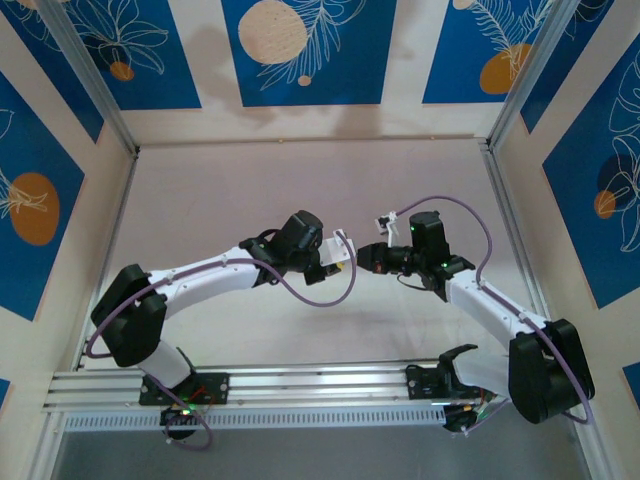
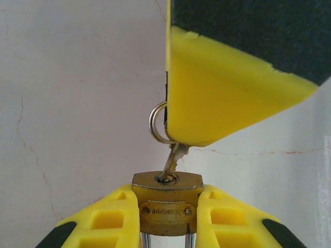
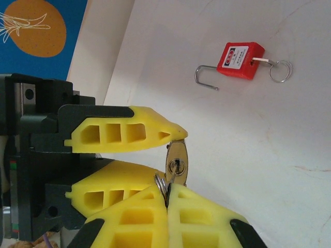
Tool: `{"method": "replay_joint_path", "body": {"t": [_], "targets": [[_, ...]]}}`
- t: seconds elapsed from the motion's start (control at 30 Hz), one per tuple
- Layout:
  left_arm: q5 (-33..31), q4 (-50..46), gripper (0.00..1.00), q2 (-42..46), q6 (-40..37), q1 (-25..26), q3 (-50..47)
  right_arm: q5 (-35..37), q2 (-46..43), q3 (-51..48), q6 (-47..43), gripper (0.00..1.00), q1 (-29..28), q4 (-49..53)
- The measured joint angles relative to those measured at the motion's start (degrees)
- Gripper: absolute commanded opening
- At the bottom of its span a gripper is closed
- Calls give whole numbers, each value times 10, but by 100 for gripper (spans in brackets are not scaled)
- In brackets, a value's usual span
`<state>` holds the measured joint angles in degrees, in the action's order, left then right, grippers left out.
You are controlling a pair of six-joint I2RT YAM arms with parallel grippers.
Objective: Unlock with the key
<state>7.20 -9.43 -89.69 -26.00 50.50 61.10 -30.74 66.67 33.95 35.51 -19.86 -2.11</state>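
i see the left gripper [image 2: 166, 199] at mid-table with its yellow fingers clamped on both sides of a small brass padlock [image 2: 166, 211], keyhole facing up toward the wrist camera. the tiny thin silver-grey metal key [image 2: 172, 161] stands tilted with its tip in that keyhole. its head is pinched in the right gripper [image 3: 168, 192], whose yellow fingers are pressed together on it. a thin silver key ring [image 2: 154, 122] sticks out just beside them. well apart on the pale table [image 3: 269, 165] lies a small red padlock [image 3: 239, 60], its steel shackle [image 3: 205, 77] swung open and a second ring [image 3: 282, 71] at its other end.
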Motion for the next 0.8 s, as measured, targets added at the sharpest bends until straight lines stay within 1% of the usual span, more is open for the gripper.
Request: {"method": "replay_joint_path", "body": {"t": [0.43, 0.8], "targets": [[-9, 5, 13, 9, 0, 1, -7, -10, 13, 0, 13, 0, -1, -19], [-42, 9, 12, 9, 0, 12, -20, -14, 42, 1, 31, 0, -9, -31]]}}
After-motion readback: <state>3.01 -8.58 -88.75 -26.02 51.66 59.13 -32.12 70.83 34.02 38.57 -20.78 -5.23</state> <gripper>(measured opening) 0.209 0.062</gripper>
